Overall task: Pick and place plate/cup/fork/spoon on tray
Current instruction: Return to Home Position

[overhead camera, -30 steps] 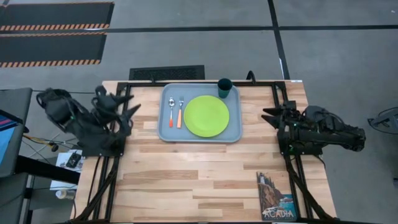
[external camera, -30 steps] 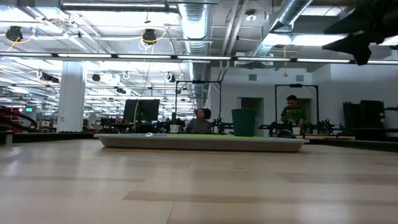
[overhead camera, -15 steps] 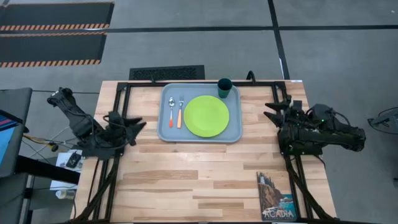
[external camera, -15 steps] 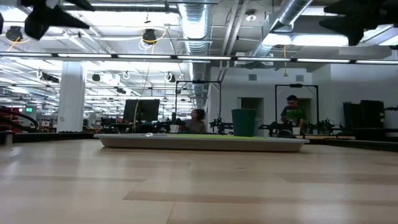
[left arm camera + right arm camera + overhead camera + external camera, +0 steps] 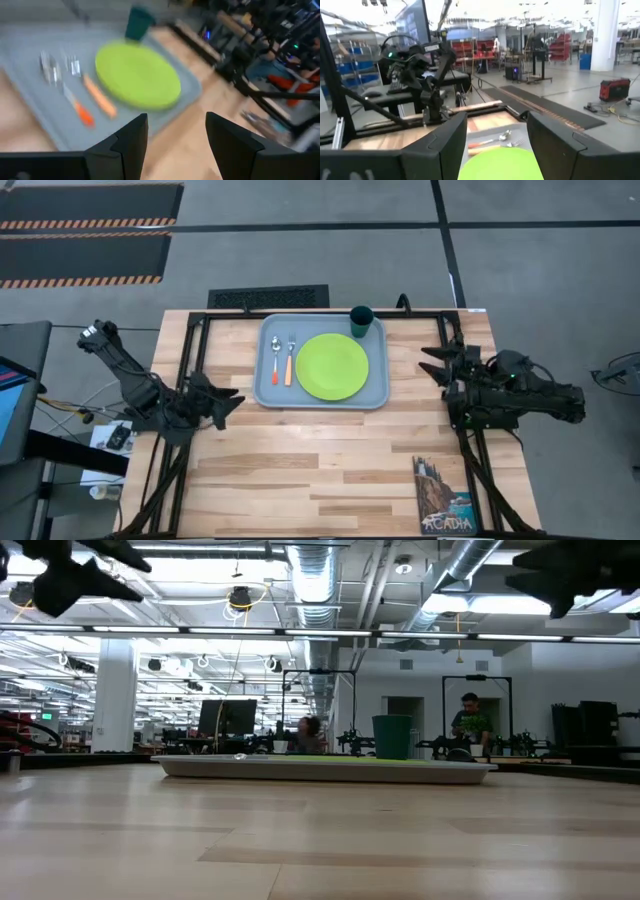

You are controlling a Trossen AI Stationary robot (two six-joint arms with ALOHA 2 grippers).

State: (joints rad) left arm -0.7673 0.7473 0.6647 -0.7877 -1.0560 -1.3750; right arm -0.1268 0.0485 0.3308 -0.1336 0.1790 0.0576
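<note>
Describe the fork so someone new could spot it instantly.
Find the pale blue-grey tray at the table's far edge. Left of the lime-green plate lie two orange-handled utensils; the fork is the one nearer the plate, with prongs, unlike the round-headed spoon.

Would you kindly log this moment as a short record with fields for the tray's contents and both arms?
tray: holds all four items
plate: centre
cup: far corner toward the right arm
spoon and fork: side by side beside the plate
left gripper: open, empty, off the tray
right gripper: open, empty, off the tray
</note>
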